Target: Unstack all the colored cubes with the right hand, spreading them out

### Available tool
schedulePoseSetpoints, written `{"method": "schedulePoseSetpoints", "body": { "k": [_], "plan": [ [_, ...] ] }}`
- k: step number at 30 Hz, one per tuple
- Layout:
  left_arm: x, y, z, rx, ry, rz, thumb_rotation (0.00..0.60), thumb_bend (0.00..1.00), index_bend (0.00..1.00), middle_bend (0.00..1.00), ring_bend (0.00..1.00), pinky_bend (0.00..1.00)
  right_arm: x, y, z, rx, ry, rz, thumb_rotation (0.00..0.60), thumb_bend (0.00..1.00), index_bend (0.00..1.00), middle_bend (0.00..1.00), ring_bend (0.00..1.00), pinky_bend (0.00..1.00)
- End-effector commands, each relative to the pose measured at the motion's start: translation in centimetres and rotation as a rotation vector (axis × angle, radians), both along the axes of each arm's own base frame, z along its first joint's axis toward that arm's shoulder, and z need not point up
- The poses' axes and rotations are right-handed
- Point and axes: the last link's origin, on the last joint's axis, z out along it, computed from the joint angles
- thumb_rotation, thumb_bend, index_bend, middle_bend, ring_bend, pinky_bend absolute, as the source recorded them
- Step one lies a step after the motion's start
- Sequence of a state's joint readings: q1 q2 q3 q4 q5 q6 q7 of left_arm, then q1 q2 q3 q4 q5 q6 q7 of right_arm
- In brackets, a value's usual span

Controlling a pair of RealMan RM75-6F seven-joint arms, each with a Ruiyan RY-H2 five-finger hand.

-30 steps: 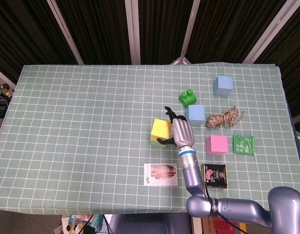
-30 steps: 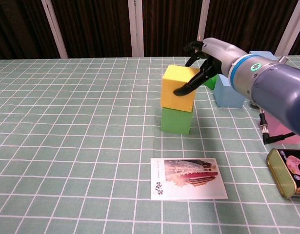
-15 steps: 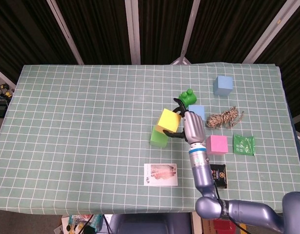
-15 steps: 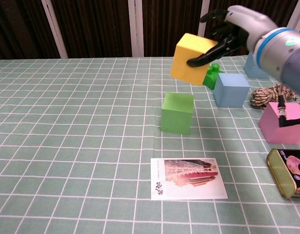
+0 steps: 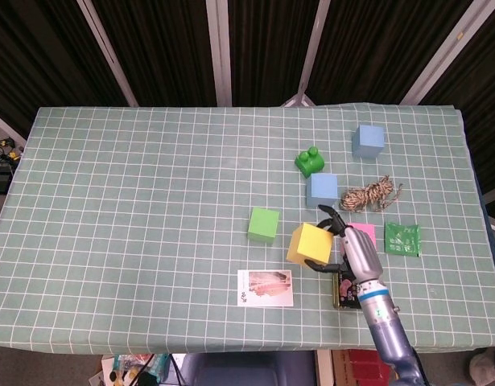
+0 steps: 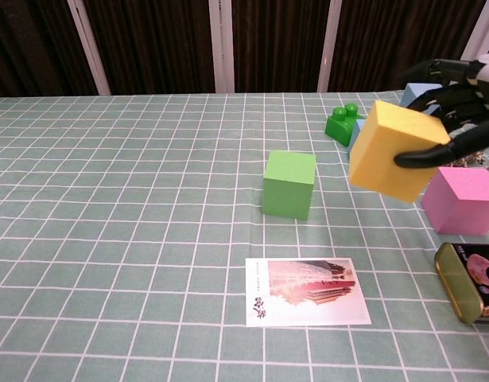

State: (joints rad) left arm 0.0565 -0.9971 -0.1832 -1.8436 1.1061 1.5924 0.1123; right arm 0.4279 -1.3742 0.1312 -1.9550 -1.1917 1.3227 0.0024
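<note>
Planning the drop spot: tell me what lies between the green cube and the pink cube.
In the chest view, only the yellow cube, gripped aloft by the right hand, sits between the green cube and pink cube.

We see a pale green cloth point(image 5: 134, 201) gridded with white lines. On it: 1 green cube point(image 5: 263, 224), 1 yellow cube point(image 5: 310, 244) in black fingers point(image 6: 425, 155), 1 pink cube point(image 6: 460, 200), 2 light blue cubes point(image 5: 322, 189) point(image 5: 368, 140). The toy brick point(image 5: 311, 161) is dark green, the packet point(image 5: 402, 239) green, the cord point(image 5: 370, 194) tan-and-white, the tin point(image 6: 471, 280) olive-rimmed, black on top, and the card point(image 5: 265, 288) white with a reddish picture.
</note>
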Motion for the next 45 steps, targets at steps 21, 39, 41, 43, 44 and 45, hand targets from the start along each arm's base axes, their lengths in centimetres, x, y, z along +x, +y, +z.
{"method": "schedulePoseSetpoints", "body": {
  "k": [21,39,41,43,44,45],
  "plan": [
    [-0.1,0.0,0.2,-0.004,-0.007,-0.002,0.6,0.17,0.21,0.0,0.0,0.05,-3.6,6.2,-6.6,0.101,0.069,0.086,0.6,0.15,0.16,0.4,0.55,0.37],
    [-0.2,-0.1,0.7,0.02,-0.013,0.001,0.6,0.17,0.22,0.0,0.0,0.05,-4.2,5.9,-5.9,0.061,0.183,0.12,0.6,0.15,0.03,0.05,0.0,0.0],
    [-0.2,-0.1,0.7,0.019,-0.014,0.002,0.6,0.17,0.22,0.0,0.0,0.05,-4.3,5.8,-5.2,0.069,0.183,0.112,0.6,0.15,0.02,0.05,0.0,0.0],
    [-0.2,-0.2,0.7,0.018,-0.013,0.0,0.6,0.17,0.22,0.0,0.0,0.05,-4.1,5.2,-3.6,0.041,0.176,0.107,0.6,0.15,0.02,0.05,0.0,0.0],
    [-0.2,-0.2,0.7,0.019,-0.013,-0.001,0.6,0.17,0.22,0.0,0.0,0.05,-4.2,4.9,-2.6,0.015,0.186,0.108,0.6,0.15,0.02,0.05,0.0,0.0],
    [-0.2,-0.2,0.7,0.02,-0.012,-0.002,0.6,0.17,0.22,0.0,0.0,0.05,-4.2,4.6,-1.5,-0.006,0.199,0.109,0.6,0.15,0.02,0.05,0.0,0.0]
  ]
}}
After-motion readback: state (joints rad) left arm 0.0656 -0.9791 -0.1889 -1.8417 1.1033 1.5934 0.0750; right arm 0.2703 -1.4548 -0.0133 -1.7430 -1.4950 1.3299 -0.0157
